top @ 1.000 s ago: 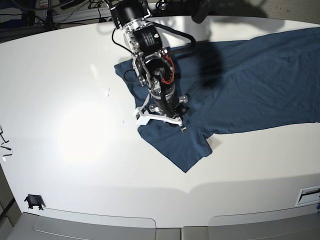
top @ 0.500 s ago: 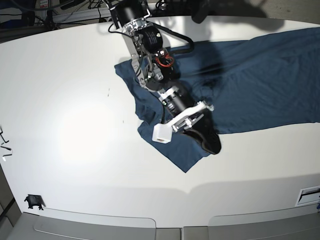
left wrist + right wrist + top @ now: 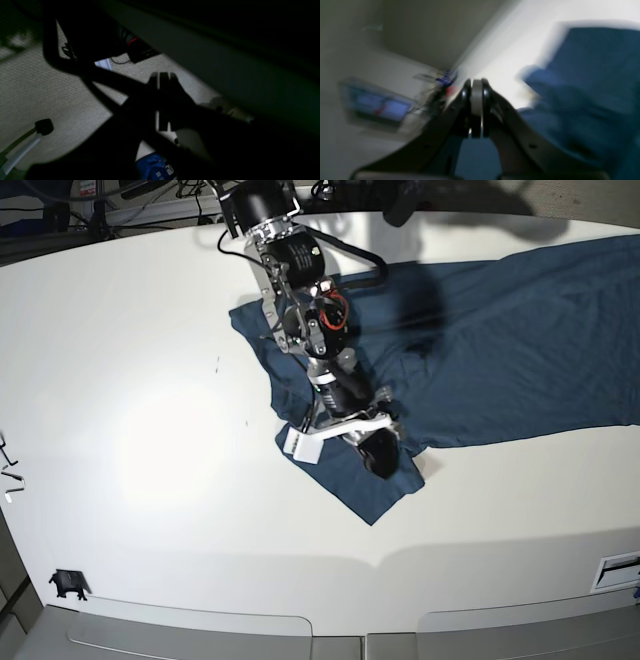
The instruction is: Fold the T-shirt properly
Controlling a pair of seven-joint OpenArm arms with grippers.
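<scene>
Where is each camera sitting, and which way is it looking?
Base: high up, looking down at the white table and the blue T-shirt; shows the right arm and its right pincer.
Left wrist: on the left arm, facing carpet floor; shows the left pincer, shut.
Right wrist: on the right arm, blurry, facing the shirt; shows the shut right pincer.
Base and right wrist share the T-shirt and table.

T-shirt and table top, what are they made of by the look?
T-shirt: soft knit fabric, probably cotton, matte dark blue; it lies limp with creases and a rumpled sleeve.
Table: hard smooth white top, likely laminate or painted board; semi-gloss, since a bright glare patch from the lamp shows on it. The exact material cannot be told.
</scene>
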